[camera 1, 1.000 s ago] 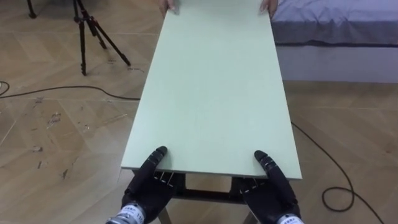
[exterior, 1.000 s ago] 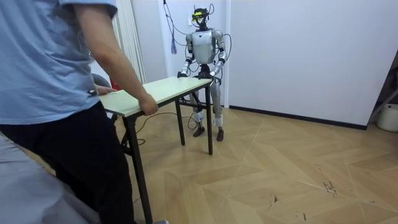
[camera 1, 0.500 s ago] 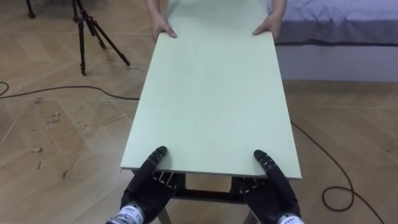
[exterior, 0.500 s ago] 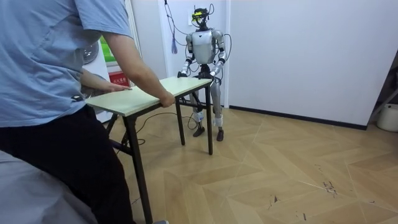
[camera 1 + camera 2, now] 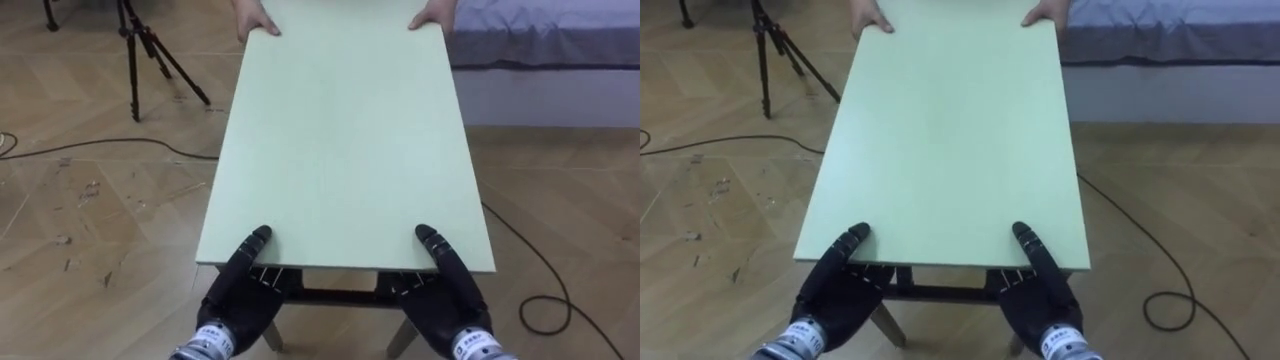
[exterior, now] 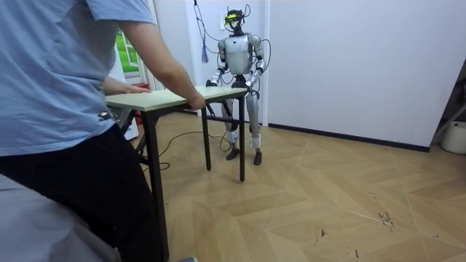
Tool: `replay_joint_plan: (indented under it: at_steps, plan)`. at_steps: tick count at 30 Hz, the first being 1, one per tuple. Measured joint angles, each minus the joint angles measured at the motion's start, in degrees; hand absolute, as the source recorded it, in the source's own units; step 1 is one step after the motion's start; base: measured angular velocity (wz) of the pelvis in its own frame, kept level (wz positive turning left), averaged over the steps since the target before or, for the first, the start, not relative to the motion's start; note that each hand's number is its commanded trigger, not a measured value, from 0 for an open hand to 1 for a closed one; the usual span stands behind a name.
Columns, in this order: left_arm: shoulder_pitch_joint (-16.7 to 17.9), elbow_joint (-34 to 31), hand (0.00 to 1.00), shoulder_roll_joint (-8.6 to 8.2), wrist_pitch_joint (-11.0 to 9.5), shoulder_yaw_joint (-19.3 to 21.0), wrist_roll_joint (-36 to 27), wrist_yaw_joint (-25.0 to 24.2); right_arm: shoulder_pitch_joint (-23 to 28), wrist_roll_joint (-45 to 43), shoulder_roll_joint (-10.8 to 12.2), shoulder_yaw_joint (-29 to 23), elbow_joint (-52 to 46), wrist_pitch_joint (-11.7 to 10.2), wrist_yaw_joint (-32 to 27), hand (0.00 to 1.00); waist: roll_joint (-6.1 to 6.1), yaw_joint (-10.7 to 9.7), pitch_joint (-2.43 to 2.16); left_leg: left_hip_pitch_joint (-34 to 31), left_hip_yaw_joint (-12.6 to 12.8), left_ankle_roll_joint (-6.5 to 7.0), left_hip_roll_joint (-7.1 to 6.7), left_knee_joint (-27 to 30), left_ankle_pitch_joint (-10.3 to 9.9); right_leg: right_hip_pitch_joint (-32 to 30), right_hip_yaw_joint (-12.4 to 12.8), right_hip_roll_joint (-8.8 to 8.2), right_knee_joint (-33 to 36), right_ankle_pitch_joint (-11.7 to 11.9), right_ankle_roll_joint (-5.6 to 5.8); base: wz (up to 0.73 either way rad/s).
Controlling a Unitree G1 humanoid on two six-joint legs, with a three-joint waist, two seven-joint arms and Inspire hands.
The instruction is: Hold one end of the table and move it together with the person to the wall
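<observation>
Pale-green table [image 5: 340, 140] pinched by left robot hand [image 5: 236, 298] and right robot hand [image 5: 450, 300].

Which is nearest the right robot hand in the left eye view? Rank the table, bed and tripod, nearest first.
1. table: its near edge is held in the right robot hand.
2. bed: far side, to the right.
3. tripod: far left, across the table.

No readable text, label, number or sign anywhere, table [image 5: 340, 140] included.
</observation>
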Motion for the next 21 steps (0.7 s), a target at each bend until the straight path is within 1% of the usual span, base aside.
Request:
replay_joint_plan:
  at_steps: [1,3,6,8,9,12,14,15,16,17,18,19,20,21]
  plan:
    - [0.1,-0.48,1.0,0.0,-0.1,-0.11,0.08,0.0,0.0,-0.01,0.01,0.01,-0.27,-0.26,0.0,1.0,-0.04,0.08,0.02,-0.04,0.03,0.0,0.0,-0.01,0.0,-0.07,0.0,0.0,0.0,0.0,0.0,-0.04]
    - [1.21,-3.41,1.0,-0.04,-0.99,-0.25,0.15,-0.03,0.0,0.6,-0.05,0.02,-1.77,-0.44,0.0,1.0,-0.25,0.24,0.16,-0.23,0.29,0.0,0.04,-0.12,0.0,-0.53,0.23,0.04,0.03,0.0,-0.01,-0.08]
    - [1.67,-4.56,1.0,0.03,-1.44,-0.29,0.12,0.01,0.0,0.64,0.02,0.26,-2.43,-0.7,0.01,1.0,-0.32,0.2,0.21,-0.25,0.32,0.0,0.03,-0.25,0.0,-0.56,0.28,0.04,-0.01,0.0,-0.01,-0.01]
    - [1.97,-5.02,1.0,0.24,-2.19,-0.53,0.19,0.02,0.01,0.58,0.01,0.57,-2.58,-0.82,0.01,1.0,-0.52,0.11,0.34,-0.41,0.32,0.0,0.03,-0.28,0.0,-0.7,0.22,0.04,-0.06,0.0,0.0,0.0]
    - [2.02,-5.18,1.0,0.22,-2.2,-0.54,0.22,0.02,0.02,0.47,0.02,0.57,-2.68,-0.95,0.02,1.0,-0.53,0.1,0.34,-0.46,0.34,0.0,0.02,-0.28,0.0,-0.74,0.22,0.04,-0.07,0.0,0.0,0.0]
    - [2.61,-6.62,1.0,0.12,-2.62,-0.97,0.23,0.02,1.26,0.55,0.0,0.8,-4.83,-1.86,0.02,1.0,-0.53,0.29,0.34,-0.8,0.37,-0.01,0.01,-0.27,0.0,-1.01,0.23,0.05,-0.08,-0.04,0.05,0.0]
    - [3.88,-8.39,1.0,-0.15,-3.79,-1.38,1.1,-0.01,2.28,0.36,-0.01,2.19,-6.08,-3.95,0.59,1.0,-0.52,0.41,0.33,-1.3,0.41,-0.01,0.04,-0.27,-0.01,-1.69,0.23,0.08,0.02,-0.04,0.05,-0.04]
    - [4.14,-8.72,1.0,-0.14,-4.18,-1.57,1.12,-0.02,2.47,0.38,-0.04,2.4,-6.18,-4.28,0.96,1.0,-0.51,0.4,0.33,-1.37,0.4,-0.01,0.04,-0.26,-0.01,-1.8,0.21,0.08,0.06,-0.03,0.05,-0.03]
    - [4.51,-9.19,1.0,0.05,-5.23,-2.26,1.15,-0.13,2.99,0.48,0.01,2.99,-6.42,-4.96,1.52,1.0,-0.48,0.54,0.31,-1.46,0.39,-0.01,0.05,-0.26,0.0,-1.93,0.18,0.07,0.11,-0.03,0.05,0.0]
    - [5.3,-10.03,1.0,0.4,-6.52,-3.06,1.13,-0.13,3.6,0.46,0.02,3.84,-6.44,-6.09,2.37,1.0,-0.46,0.57,0.3,-1.49,0.39,-0.01,0.07,-0.26,-0.01,-1.95,0.18,0.08,0.1,-0.03,0.05,0.0]
    - [6.38,-11.23,1.0,0.66,-7.34,-3.61,1.18,-0.2,4.44,0.48,0.17,4.8,-6.5,-7.4,3.69,1.0,-0.46,0.58,0.3,-1.6,0.38,-0.01,0.07,-0.26,-0.01,-2.05,0.23,0.08,0.1,-0.03,0.05,0.0]
    - [6.9,-11.9,1.0,0.82,-7.7,-3.89,1.23,-0.23,4.83,0.49,0.28,5.19,-6.55,-7.92,4.34,1.0,-0.46,0.58,0.3,-1.71,0.38,-0.01,0.07,-0.26,-0.01,-2.15,0.24,0.08,0.11,-0.03,0.05,0.0]
    - [7.76,-12.66,1.0,1.2,-8.58,-4.49,1.58,-0.65,5.59,0.46,0.5,5.71,-6.66,-8.69,5.46,1.0,-0.46,0.58,0.29,-2.03,0.38,-0.01,0.07,-0.27,-0.01,-2.42,0.22,0.08,0.13,-0.03,0.05,0.0]
    - [8.09,-12.78,1.0,1.25,-8.77,-4.61,1.67,-1.02,5.89,0.49,0.48,5.97,-6.66,-8.94,5.93,1.0,-0.47,0.58,0.29,-2.17,0.38,-0.01,0.07,-0.26,-0.01,-2.59,0.23,0.08,0.19,-0.03,0.05,0.0]
